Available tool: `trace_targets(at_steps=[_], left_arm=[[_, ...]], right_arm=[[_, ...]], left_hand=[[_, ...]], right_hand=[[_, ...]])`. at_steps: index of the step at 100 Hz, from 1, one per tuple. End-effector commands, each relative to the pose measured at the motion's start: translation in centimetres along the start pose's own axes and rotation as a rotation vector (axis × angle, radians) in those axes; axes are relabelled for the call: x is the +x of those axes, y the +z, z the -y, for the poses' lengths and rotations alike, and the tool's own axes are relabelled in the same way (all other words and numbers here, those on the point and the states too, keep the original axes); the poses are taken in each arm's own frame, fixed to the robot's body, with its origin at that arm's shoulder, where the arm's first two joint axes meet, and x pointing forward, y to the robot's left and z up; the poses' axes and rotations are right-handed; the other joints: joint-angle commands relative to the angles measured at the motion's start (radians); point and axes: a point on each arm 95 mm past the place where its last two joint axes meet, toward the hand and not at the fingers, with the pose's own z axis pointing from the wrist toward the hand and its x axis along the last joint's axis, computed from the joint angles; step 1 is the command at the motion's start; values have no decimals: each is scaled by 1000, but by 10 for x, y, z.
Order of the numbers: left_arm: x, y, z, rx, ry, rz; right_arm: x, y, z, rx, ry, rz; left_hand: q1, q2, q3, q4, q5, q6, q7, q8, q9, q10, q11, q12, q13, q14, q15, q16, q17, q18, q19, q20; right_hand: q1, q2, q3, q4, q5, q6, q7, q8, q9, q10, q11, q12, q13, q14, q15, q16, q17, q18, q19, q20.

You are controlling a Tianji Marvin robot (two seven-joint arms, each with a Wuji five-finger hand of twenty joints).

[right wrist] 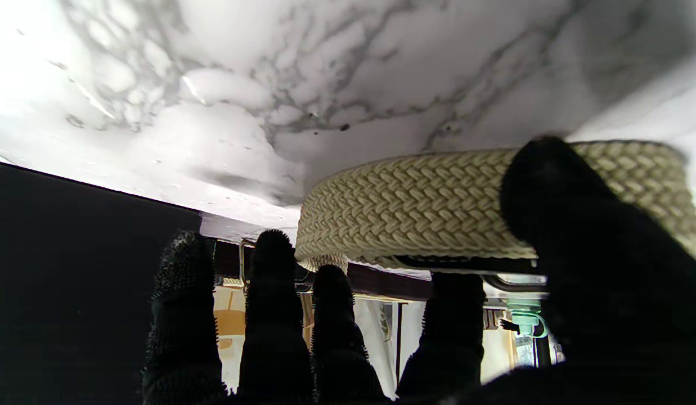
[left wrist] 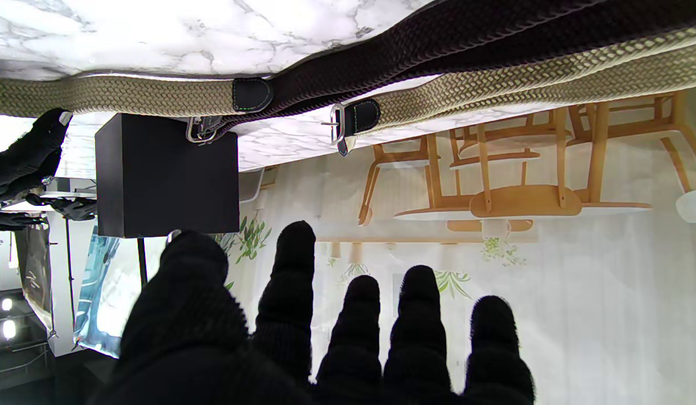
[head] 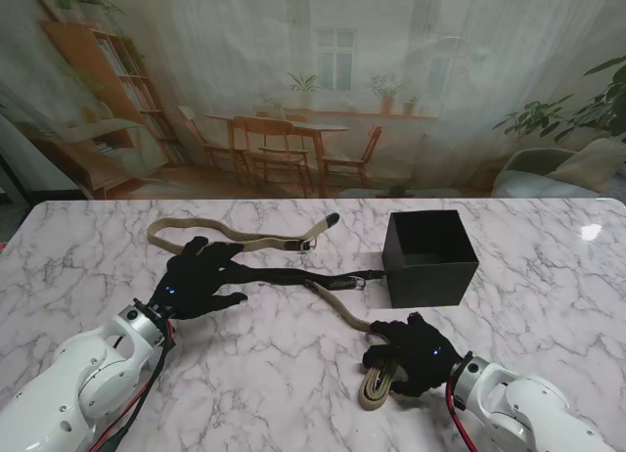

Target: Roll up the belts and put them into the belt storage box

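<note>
A partly rolled tan belt (head: pixel 377 385) is seen on the marble table (head: pixel 88 256) at the near right, and the right hand (head: pixel 416 354) is laid against it, the coil lying just to the left of the palm and touching the fingers; in the right wrist view the woven coil (right wrist: pixel 415 208) has the thumb (right wrist: pixel 556 191) on its outer face and the other fingers are stretched out, so the hand is not closed on the roll. From the coil the unrolled length of this belt is carried away from me and leftward to its dark tip, which lies against the black belt. The box stands open-topped to the right of the table's middle, farther from me than the right hand and apart from it. A black belt (head: pixel 293 274) is stretched across the middle of the table, its right end reaching close to the box; its left end is covered by the left hand (head: pixel 201 276), whose fingers are spread flat and held apart, held up above the strap rather than gripping it, as far as can be told. A second tan belt (head: pixel 240 239) is laid farther from me, looped at its left end and ending in a dark tip (head: pixel 331 219) near the box. In the left wrist view the black strap (left wrist: pixel 438 45) and the tan strap (left wrist: pixel 494 90) are seen running side by side, partly overlapping
</note>
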Motion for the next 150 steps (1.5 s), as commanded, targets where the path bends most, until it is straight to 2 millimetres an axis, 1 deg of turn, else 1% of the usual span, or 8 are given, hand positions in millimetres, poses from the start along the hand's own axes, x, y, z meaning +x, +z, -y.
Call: trace_targets(at_steps=[1,24,48,71,89,114,127,150], left_arm=[[1,0,-3,-16,-2,-5],[2,1,-3,-18,-3,-6],[2,2,-3,-18,-4,-7],[2,2,-3,-14,-4,-7],[2,2,-3,-14,-3,-7],[2,2,-3,-14,-2,-7],[2,2,-3,-14,-2,-8],[1,2,-3,-9,0,-8]], right_arm=[[1,0,5,14,17,9],[-1,4,10,17,92,29],[-1,10,13,-21,102,3],[-2,11,14,-44,70,-26],[-1,10,15,-49,61,-24],[-1,10,15,-77,28,-20],[2,11,15,-97,58,-17],[4,13,17,-92,136,-9]], left_hand=[[4,51,-22,13,-22,14,2,-8,-52,4,-11,-8,-5,6,-21,8,-20,31,-38,-12],[4,51,-22,13,-21,13,3,-8,-52,4,-11,-8,-7,8,-22,8,-21,30,-40,-12],[4,49,-22,14,-26,15,1,-9,-55,5,-12,-8,-8,6,-22,7,-20,31,-40,-12],[5,49,-22,14,-26,15,0,-9,-56,4,-11,-8,-7,6,-22,8,-21,31,-41,-11],[3,50,-22,13,-26,14,1,-9,-56,5,-11,-8,-7,6,-21,8,-20,30,-41,-11],[3,50,-22,14,-25,16,1,-9,-57,4,-11,-8,-7,7,-21,8,-20,31,-41,-11],[2,51,-22,14,-25,16,1,-9,-58,3,-11,-8,-8,5,-21,8,-21,30,-41,-11],[1,50,-22,14,-25,15,2,-9,-58,4,-11,-8,-10,7,-22,8,-22,30,-42,-11]], right_hand=[[-41,-9,-23,-13,58,-23,21,-13,-43,32,-27,-15,-44,45,-51,-42,-34,13,-36,-31],[-12,-11,-64,-2,55,41,37,-40,-56,62,-19,-14,-23,148,-63,-140,9,63,-43,-128],[42,-41,136,-14,-87,-30,81,17,-39,51,65,18,298,-45,119,14,121,-24,91,-86],[53,-45,181,-17,-117,-64,-136,-142,-8,13,26,3,357,-175,306,156,136,-53,113,-10],[43,-44,161,-19,-91,-67,-80,-251,183,-89,62,34,185,-76,114,81,69,-9,61,-9],[33,-48,98,-88,139,-56,217,24,182,-63,88,125,118,-60,49,36,36,-21,56,-21],[78,-74,31,-143,389,-73,494,-201,105,-1,61,80,64,38,-23,-51,33,16,33,-60],[101,-96,22,-147,460,17,626,-276,74,23,14,8,128,120,-28,-120,99,43,31,-129]])
